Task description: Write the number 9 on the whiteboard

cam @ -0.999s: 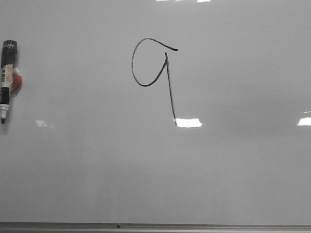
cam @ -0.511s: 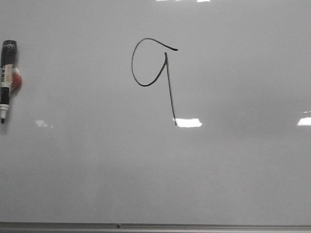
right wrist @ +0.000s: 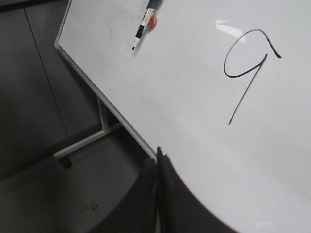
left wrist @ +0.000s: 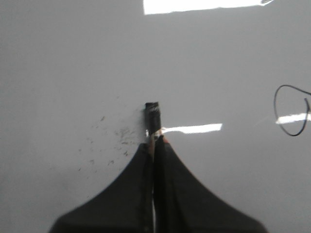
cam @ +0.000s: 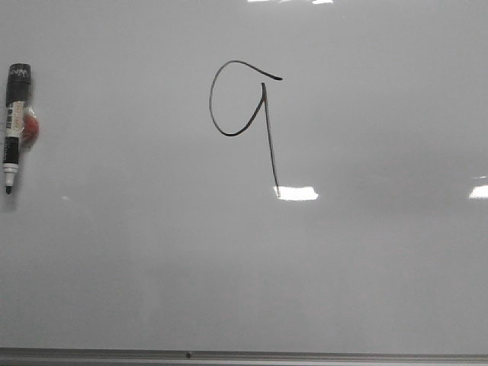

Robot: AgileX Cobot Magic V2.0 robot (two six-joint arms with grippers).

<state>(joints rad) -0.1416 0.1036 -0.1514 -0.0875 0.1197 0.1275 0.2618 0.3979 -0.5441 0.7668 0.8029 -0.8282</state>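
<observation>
- The 9 (cam: 252, 114) sits on the whiteboard (cam: 366, 267), a bit toward the top edge and roughly mid-width in the front view. Open loop, small flick at the top right, long slanted stem that ends right at a bright light reflection (cam: 296, 194), so the very tip of the stem is kinda washed out.
- The marker (cam: 13, 126) is way over by the board's left edge, well apart from the 9, tip pointing down. There's a red blob (cam: 30, 128) right behind it, half hidden by the barrel, can't tell what it is.
- Left gripper (left wrist: 154, 141) isn't holding the marker; in its wrist view only the black end of the marker pokes out past the fingers (left wrist: 131, 184), the rest is hidden behind them. Little dark specks (left wrist: 109, 141) on the board just beside it.
- That same view only catches part of the 9's loop, cut off by the frame.
- Right gripper (right wrist: 158, 158) has its fingers pressed together with nothing between them, hanging near the board's lower edge strip (right wrist: 102, 99).
- Right wrist view shows the whole 9, plus the board's stand leg (right wrist: 87, 138) off the edge. The floor below is dark and hard to make out.
- Neither arm shows in the front view, only the marker.
</observation>
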